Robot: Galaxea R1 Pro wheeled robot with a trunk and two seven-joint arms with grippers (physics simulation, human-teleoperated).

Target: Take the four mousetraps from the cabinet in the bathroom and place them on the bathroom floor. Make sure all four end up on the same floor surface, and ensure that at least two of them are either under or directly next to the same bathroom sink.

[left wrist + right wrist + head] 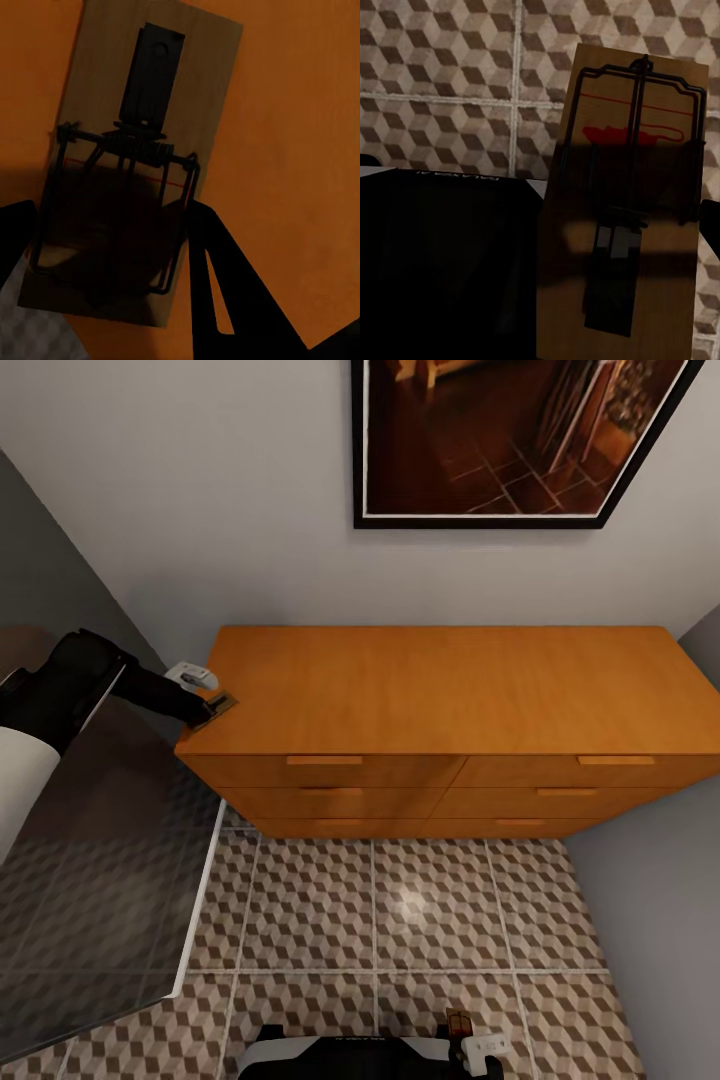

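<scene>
The orange-brown cabinet stands against the wall ahead, all its drawers closed. One mousetrap lies on the front left corner of its top, slightly overhanging the edge. My left gripper reaches it from the left. In the left wrist view the two dark fingers press against the long edges of that mousetrap, so this gripper is shut on it. Low beside my base, my right gripper holds a second mousetrap above the bathroom floor; this mousetrap appears close up. The sink is out of view.
A dark grey glass panel with a white edge stands to the left, over darker tiles. A framed picture hangs above the cabinet. A grey wall closes the right side. My base is at the bottom edge.
</scene>
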